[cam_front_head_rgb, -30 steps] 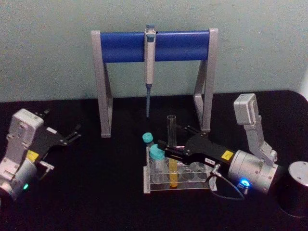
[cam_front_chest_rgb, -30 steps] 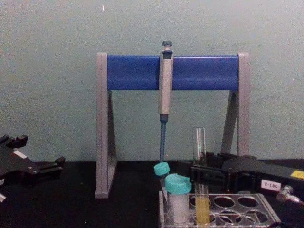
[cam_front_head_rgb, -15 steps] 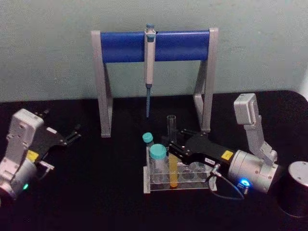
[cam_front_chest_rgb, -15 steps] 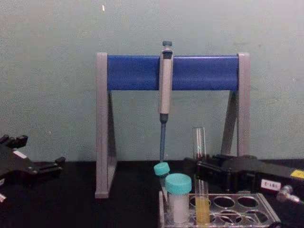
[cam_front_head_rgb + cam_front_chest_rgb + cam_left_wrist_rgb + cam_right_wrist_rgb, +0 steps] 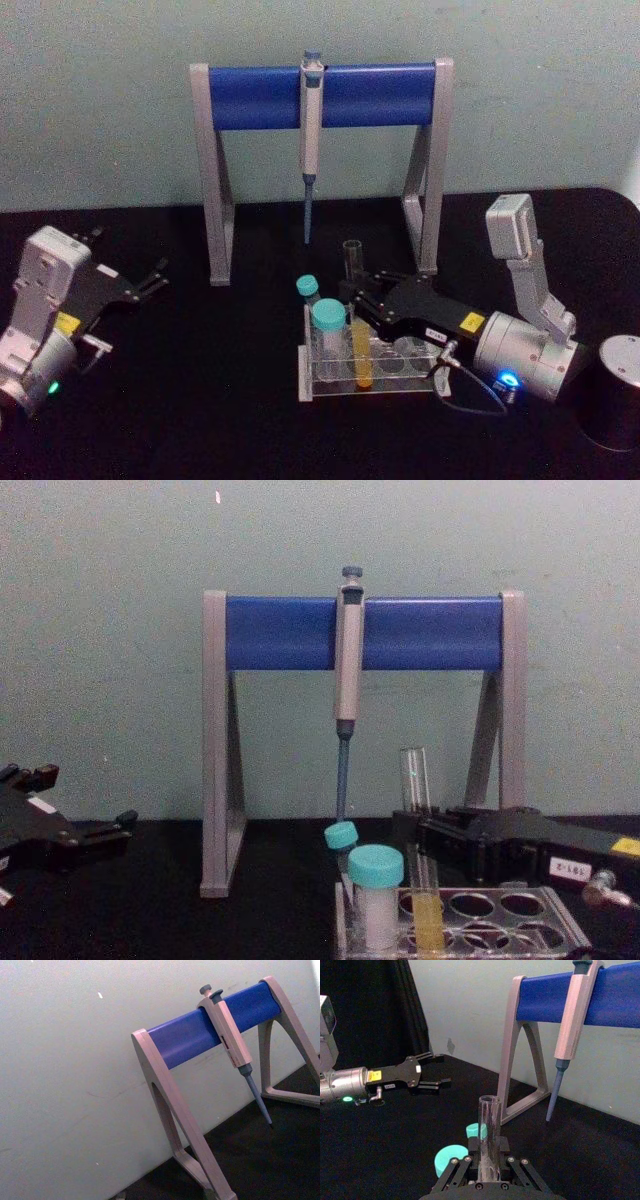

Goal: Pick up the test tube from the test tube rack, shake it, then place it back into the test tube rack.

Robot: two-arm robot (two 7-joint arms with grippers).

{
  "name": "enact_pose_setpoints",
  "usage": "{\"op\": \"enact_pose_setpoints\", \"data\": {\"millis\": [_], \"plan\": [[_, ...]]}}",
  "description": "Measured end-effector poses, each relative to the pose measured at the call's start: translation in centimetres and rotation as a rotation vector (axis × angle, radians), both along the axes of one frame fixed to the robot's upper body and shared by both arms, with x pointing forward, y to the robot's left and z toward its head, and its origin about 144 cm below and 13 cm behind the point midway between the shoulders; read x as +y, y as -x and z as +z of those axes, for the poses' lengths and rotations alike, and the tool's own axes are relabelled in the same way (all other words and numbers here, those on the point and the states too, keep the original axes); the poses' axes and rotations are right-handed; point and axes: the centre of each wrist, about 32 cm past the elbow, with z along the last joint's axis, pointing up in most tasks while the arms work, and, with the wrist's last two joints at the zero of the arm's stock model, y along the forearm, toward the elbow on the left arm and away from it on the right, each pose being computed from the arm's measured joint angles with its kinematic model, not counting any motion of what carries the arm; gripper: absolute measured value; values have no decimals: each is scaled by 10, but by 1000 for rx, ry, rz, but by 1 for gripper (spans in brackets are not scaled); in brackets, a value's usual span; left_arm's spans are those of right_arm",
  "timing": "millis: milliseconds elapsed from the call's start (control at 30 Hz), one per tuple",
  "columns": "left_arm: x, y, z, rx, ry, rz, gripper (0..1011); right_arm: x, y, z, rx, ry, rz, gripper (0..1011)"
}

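The test tube (image 5: 352, 262) stands in the test tube rack (image 5: 400, 385), with yellow liquid in its lower part (image 5: 427, 925). My right gripper (image 5: 358, 300) reaches in from the right, its fingers shut on the tube's clear middle section above the rack. In the right wrist view the tube (image 5: 489, 1125) rises straight up between the two pads (image 5: 503, 1146). From the chest view the tube (image 5: 417, 780) sticks up over the right gripper (image 5: 405, 830) and the rack (image 5: 520, 920). My left gripper (image 5: 155, 280) rests open at the far left of the table, also visible across the table (image 5: 437, 1067).
Two teal-capped white vials (image 5: 328, 320) (image 5: 307, 288) sit in the rack's left end, beside the tube. Behind stands the grey-and-blue pipette stand (image 5: 320, 95) with a pipette (image 5: 311, 130) hanging from it. A black cylinder (image 5: 615, 390) sits at the right edge.
The right gripper's fingers have closed in from either side of the tube and now clamp it. The tube's top has shifted slightly left. The left arm has not moved.
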Motion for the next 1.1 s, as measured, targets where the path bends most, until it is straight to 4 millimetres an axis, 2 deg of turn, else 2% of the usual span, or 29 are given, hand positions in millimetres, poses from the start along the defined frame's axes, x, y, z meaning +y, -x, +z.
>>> {"op": "enact_pose_setpoints", "data": {"millis": [767, 1100], "plan": [[0, 0, 0, 0, 0, 0, 1001, -2, 13, -7, -111, -28, 24, 228], [0, 0, 0, 0, 0, 0, 1001, -4, 19, 6, -149, -54, 22, 229]]}}
